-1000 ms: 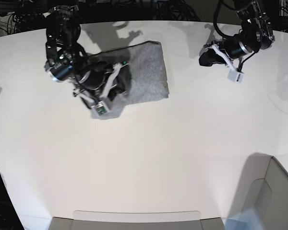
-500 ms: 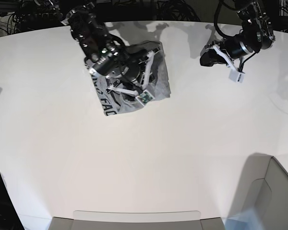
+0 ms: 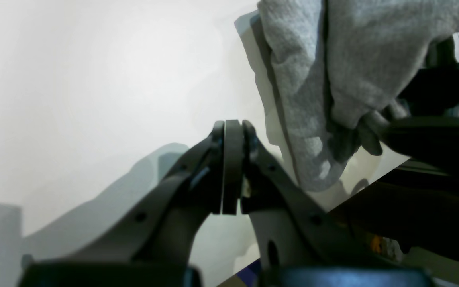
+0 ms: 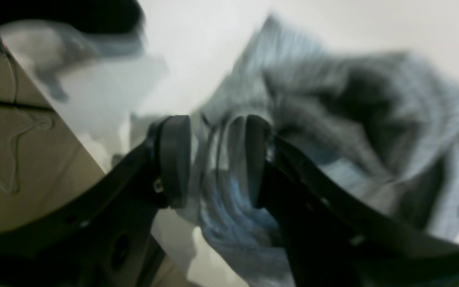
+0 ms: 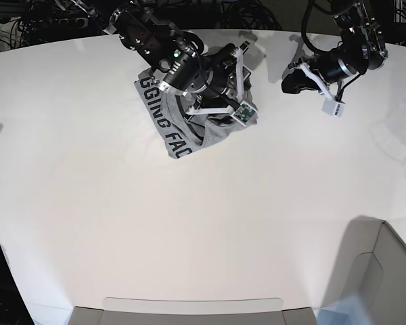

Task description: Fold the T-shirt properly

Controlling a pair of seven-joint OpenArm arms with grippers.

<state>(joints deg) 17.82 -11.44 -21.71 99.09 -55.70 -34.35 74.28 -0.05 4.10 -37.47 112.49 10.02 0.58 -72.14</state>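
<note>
The grey T-shirt (image 5: 168, 128) lies bunched at the table's back middle, with dark block lettering facing up along its left edge. My right gripper (image 5: 231, 87) hovers over the shirt's right side. The blurred right wrist view shows this gripper (image 4: 217, 159) open, its pads apart with loose grey T-shirt (image 4: 333, 91) cloth in and behind the gap. My left gripper (image 5: 287, 85) sits to the right of the shirt, apart from it. Its jaws (image 3: 232, 131) are shut on nothing. From there the T-shirt (image 3: 301, 99) shows as raised folds beside the other arm.
The white table (image 5: 189, 223) spreads wide in front of the shirt. A grey bin (image 5: 386, 271) stands at the front right corner and a flat tray edge (image 5: 189, 308) at the front middle. Dark cables lie behind the table's back edge.
My right arm has swung back and to the right, dragging the shirt over so the lettered side faces up, and its jaws have parted. The left arm has stayed still.
</note>
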